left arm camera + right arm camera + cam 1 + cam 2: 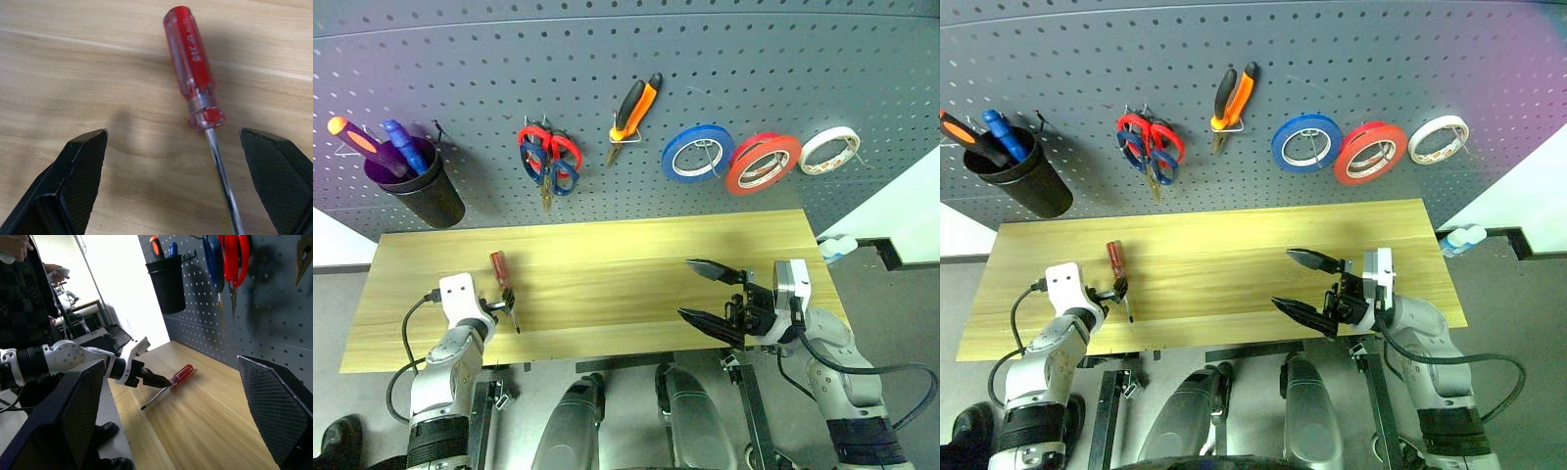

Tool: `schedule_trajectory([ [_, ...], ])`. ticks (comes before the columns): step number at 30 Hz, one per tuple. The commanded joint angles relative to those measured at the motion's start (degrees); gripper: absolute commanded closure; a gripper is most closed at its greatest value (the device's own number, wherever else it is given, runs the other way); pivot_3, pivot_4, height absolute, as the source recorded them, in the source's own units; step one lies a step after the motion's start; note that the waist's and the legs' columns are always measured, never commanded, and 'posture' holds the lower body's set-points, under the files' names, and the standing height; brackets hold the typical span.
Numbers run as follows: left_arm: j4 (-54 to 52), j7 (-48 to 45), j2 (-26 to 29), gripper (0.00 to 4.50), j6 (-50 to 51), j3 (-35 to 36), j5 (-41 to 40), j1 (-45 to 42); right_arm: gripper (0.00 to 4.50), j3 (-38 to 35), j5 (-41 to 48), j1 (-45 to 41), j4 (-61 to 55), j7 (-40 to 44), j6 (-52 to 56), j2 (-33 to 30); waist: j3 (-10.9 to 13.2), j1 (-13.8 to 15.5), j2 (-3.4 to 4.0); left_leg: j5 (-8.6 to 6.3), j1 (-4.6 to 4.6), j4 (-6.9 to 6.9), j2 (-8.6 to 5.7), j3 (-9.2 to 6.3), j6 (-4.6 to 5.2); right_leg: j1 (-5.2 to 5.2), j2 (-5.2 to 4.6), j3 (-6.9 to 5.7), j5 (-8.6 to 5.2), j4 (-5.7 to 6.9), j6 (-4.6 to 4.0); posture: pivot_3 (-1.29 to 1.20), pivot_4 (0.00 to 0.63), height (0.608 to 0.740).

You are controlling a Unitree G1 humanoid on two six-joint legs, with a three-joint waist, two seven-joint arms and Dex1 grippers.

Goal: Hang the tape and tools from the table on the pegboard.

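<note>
Now the screwdriver (194,73) with the clear-red handle lies flat on the table (607,255), toward its left end, handle pointing at the pegboard (626,88) and steel shaft toward the near edge. The left gripper (186,181) hovers just over it with fingers spread wide apart, the shaft running between them close to one finger (279,171), untouched. Well to the right, the right gripper (708,292) hangs above the table's near edge, fingers likewise apart and empty.
</note>
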Motion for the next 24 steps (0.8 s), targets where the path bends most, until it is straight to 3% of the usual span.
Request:
schedule_trajectory([
  [1,-1.80,-0.46,0.28,0.02,0.30,0.09,-0.06,0.16,0.00,-0.59,1.15,0.58,-2.48,-0.03,-0.14,-0.67,0.15,-0.01,-0.02,0.00,0.00,-0.01,0.00,0.00,0.00,0.00,0.00,0.00,0.00,-0.01,0.00,-0.10,0.379,0.740],
  [17,9.22,-1.30,1.23,0.02,-1.32,-1.08,2.40,-7.98,0.00,-0.92,1.33,1.32,-3.88,-1.69,-0.10,-0.85,0.74,-0.03,-0.09,-0.03,-0.10,-0.25,-0.01,-0.01,0.03,0.01,0.02,-0.06,0.02,-0.46,0.04,-0.14,0.373,0.740],
  [24,11.16,-0.40,0.69,0.02,-0.11,-1.47,3.59,-7.53,0.00,-1.37,1.30,1.68,-4.10,-2.12,-0.28,-1.36,0.74,-0.09,-0.09,0.00,-0.04,-0.62,0.00,-0.01,-0.01,-0.03,0.01,-0.06,0.02,-0.63,0.04,-0.14,0.372,0.740],
])
